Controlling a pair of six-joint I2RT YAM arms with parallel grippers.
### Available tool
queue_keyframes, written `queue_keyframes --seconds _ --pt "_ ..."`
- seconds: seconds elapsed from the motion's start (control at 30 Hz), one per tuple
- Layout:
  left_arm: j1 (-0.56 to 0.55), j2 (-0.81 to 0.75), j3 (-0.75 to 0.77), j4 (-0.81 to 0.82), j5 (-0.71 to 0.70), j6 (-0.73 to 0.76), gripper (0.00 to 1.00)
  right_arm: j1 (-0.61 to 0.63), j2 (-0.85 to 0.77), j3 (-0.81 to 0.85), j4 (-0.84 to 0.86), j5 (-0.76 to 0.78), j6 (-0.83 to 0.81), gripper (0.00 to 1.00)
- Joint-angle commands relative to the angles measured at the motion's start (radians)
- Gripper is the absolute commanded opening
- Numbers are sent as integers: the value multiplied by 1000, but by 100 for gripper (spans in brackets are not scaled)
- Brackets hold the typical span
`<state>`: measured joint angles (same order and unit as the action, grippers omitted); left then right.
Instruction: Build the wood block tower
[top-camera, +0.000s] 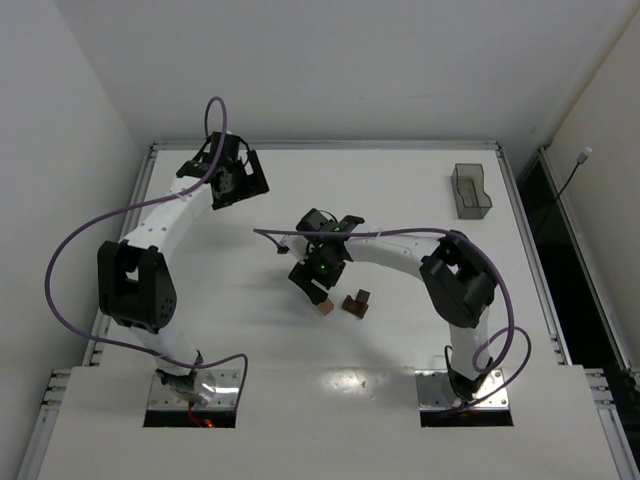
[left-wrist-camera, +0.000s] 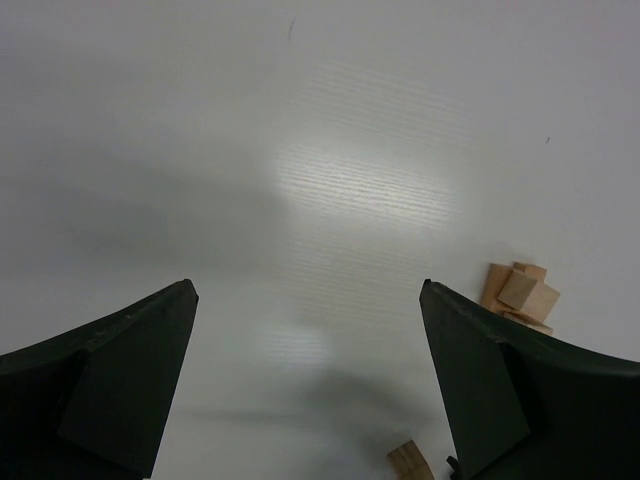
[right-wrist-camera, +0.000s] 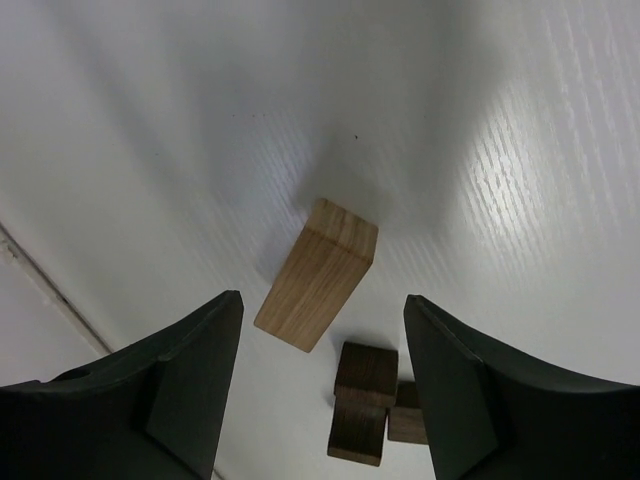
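The right tool (right-wrist-camera: 322, 298) hangs over the tabletop (right-wrist-camera: 150, 120) with its two fingers spread, pinching nothing. Between them, lower down, is a long tan block (right-wrist-camera: 318, 275). The dark brown blocks (right-wrist-camera: 362, 400) sit just beside it. No tower shows yet, so I think the job has only begun. The left tool (left-wrist-camera: 307, 284) is well apart, near the back of the tabletop. Its fingers are spread wide and empty too, with the same blocks (left-wrist-camera: 520, 293) in view beyond one finger. The step now looks like picking up the long tan block. To do it well, the right tool should go straight down with one finger on each long side. It should not bump the brown blocks. Then it should squeeze softly at the middle and lift without tipping.
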<state>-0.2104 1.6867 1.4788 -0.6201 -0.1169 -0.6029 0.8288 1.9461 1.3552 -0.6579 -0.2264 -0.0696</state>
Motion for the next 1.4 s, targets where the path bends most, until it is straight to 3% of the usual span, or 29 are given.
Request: queue_keyframes --seconds 0.0,0.27,0.7,0.8,0.9,0.93,0.97,1.17,1.37 --pt "22 -33 -18 11 -6 0 92 4 -16 39 -19 49 68 62" --pt "31 -22 3 20 -15 -9 92 13 13 67 -54 -24 44 51" --pt "40 -2 -8 11 -15 -9 92 4 100 105 -115 -83 22 51" --pt "49 -2 -8 20 -15 -9 92 4 109 114 -124 -74 22 46" --pt "49 7 -8 20 -15 -9 92 4 119 114 -134 -64 22 22" --pt "49 7 -8 20 -15 -9 92 4 119 123 -134 -64 31 4" --pt "49 7 -8 20 -15 -9 92 4 119 124 -134 -54 31 0" --pt "49 7 -18 20 -15 -9 92 4 100 114 -134 -13 50 0" --pt "49 -13 -47 20 -24 -9 92 -75 19 174 -154 -17 102 0"
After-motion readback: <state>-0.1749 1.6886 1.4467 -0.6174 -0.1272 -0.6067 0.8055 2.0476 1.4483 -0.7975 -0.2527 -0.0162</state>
